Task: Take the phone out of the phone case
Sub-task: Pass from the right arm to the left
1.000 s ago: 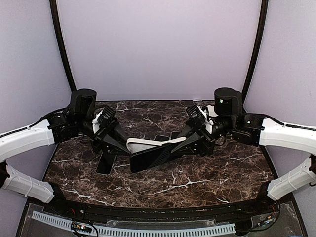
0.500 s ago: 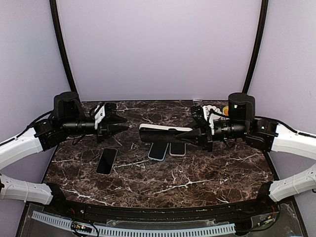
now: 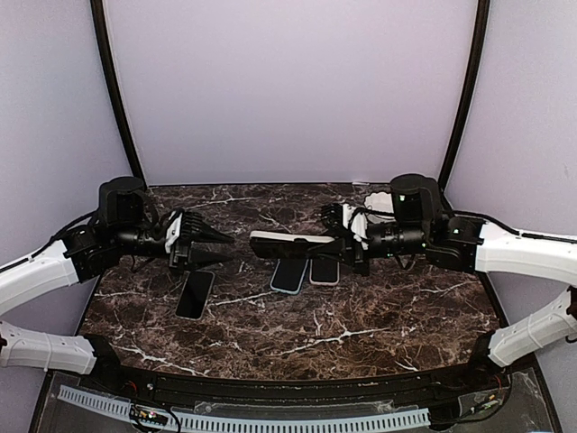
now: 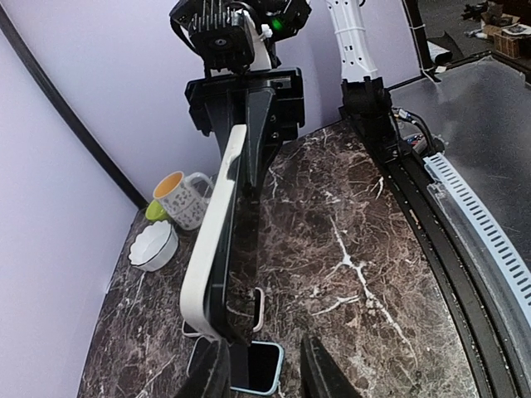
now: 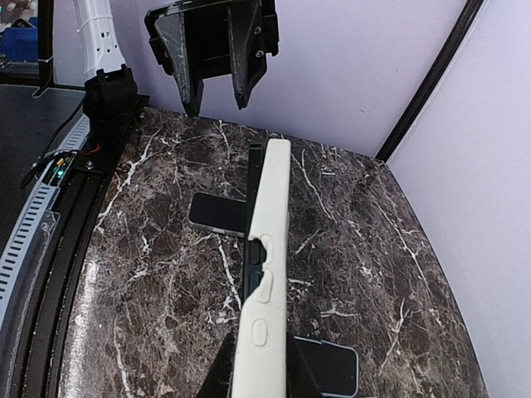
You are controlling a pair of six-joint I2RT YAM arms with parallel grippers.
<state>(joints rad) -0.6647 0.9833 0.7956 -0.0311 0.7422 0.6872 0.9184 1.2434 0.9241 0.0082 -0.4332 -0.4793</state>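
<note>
Here, right jaws at 3 o'clock clamp white phone case (image 3: 284, 240) on edge, aloft over worktop (image 3: 379, 316) centre, free end offered toward 9 o'clock. Phone (image 5: 253, 199) sits inside case. Left jaws face it, narrowly parted, empty, apart; likely poised to pull phone.

The left gripper (image 3: 223, 250) has released the phone case (image 3: 284, 239) and backed off, jaws spreading; the right gripper (image 3: 338, 245) has lowered the case, just ahead of them
</note>
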